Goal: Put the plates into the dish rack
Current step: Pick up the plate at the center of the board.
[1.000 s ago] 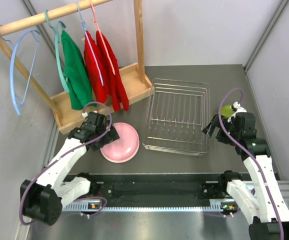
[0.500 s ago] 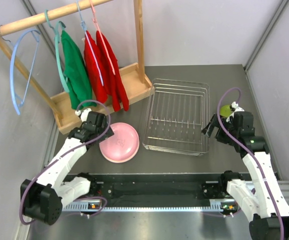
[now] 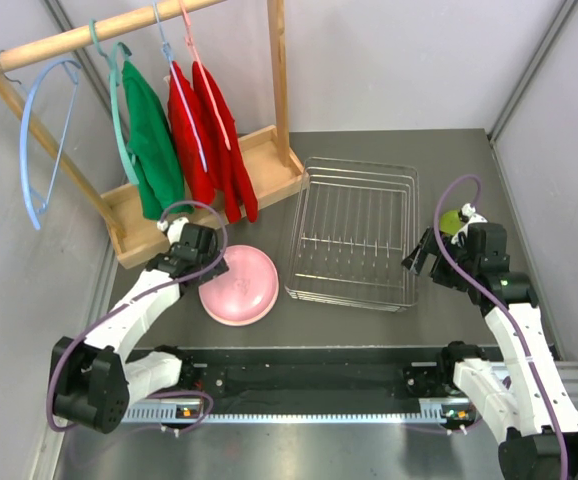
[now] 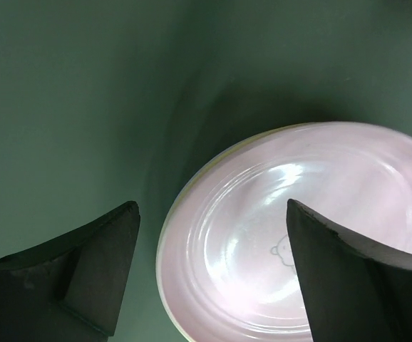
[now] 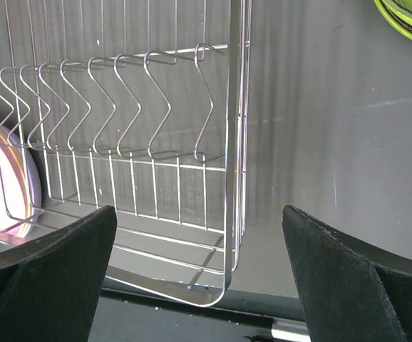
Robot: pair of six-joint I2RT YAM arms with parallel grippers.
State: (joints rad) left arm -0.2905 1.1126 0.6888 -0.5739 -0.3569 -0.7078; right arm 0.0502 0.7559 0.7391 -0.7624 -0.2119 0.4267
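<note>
Now your left gripper (image 4: pixel 212 210) has backed toward left edge of table (image 3: pixel 449 150), over rim of pink plate (image 4: pixel 291 235), jaws apart (nothing gripped); rack (image 3: pixel 309 230) bare, loading unstarted.

Table (image 3: pixel 449 170): dark grey, matte, soft glare | walls (image 3: pixel 389 60): pale grey panels at 9, 12 and 3 o'clock | wooden stand (image 3: pixel 279 60) at 10 o'clock, tray base; green top (image 3: pixel 154 145) and red tops (image 3: pixel 214 130) on hangers; blue hanger (image 3: pixel 26 150) at its 9 o'clock end | silver rail (image 3: pixel 309 412) at 6 o'clock.
</note>
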